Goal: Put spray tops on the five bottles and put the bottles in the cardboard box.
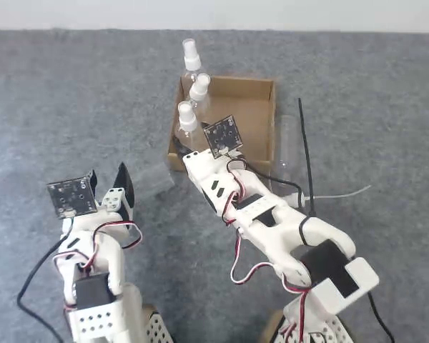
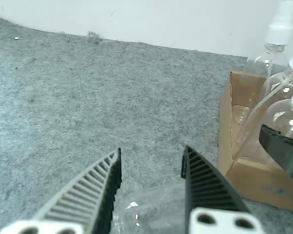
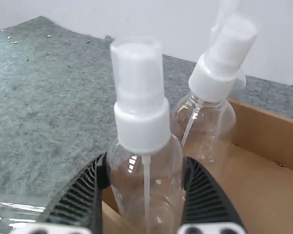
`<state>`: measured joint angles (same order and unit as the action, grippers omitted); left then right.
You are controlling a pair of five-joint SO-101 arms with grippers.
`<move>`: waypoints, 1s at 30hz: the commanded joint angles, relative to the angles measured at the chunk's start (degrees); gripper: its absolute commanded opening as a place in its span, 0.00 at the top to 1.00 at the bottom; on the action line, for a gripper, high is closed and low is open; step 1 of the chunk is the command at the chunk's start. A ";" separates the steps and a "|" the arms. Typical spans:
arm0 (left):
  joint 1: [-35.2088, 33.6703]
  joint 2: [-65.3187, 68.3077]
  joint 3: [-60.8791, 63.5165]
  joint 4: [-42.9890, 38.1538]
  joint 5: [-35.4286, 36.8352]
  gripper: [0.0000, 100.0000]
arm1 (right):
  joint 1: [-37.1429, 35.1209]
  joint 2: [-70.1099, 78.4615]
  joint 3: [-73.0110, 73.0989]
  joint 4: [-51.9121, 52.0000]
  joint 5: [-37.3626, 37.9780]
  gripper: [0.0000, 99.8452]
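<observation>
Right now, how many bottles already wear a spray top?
3: first bottle in the right gripper, second bottle in the box behind it, third bottle by the box's far corner.

Three capped bottles [image 1: 199, 87] line the cardboard box's [image 1: 254, 118] left wall; its right half lies open.

Nearest bottle [image 1: 188, 118], middle bottle [image 1: 199, 89] and farthest bottle [image 1: 191, 68], clear with white spray tops [image 1: 191, 48], stand upright along the cardboard box [image 1: 261, 107] left wall, the farthest perhaps just outside its far corner, while a left topless bottle [image 1: 154, 179] and a right topless bottle [image 1: 289, 146] lie on the tabletop [image 1: 71, 93] either side.
</observation>
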<state>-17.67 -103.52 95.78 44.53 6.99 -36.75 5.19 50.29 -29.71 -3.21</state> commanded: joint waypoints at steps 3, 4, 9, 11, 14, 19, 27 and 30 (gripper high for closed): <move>-0.26 -0.88 -0.48 -1.49 -0.62 0.81 | -1.10 -0.57 -3.34 -0.92 0.00 0.91; -0.26 -0.88 -0.48 -1.49 -0.62 0.81 | -1.10 -0.57 -3.16 -0.92 0.00 0.88; -0.26 -0.88 -0.40 -1.41 -0.62 0.81 | -1.10 -0.57 -2.99 -0.92 0.00 0.85; -0.26 -0.88 -0.40 -1.41 -0.62 0.81 | -1.10 -0.57 -2.99 -0.92 0.00 0.85; -0.26 -0.88 -0.40 -1.41 -0.62 0.81 | -1.10 -0.57 -2.99 -0.92 0.00 0.85; -0.26 -0.88 -0.40 -1.41 -0.62 0.81 | -1.10 -0.75 -3.08 1.27 0.00 0.78; -0.26 -0.88 -0.40 -1.41 -0.62 0.81 | -1.19 -1.19 -3.34 5.14 -0.26 0.72; -0.26 -0.88 -0.40 -1.41 -0.62 0.81 | -1.98 -1.19 -3.34 5.23 -0.18 0.72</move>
<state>-17.67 -103.52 95.78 44.53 6.81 -37.63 5.19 50.29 -24.79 -3.30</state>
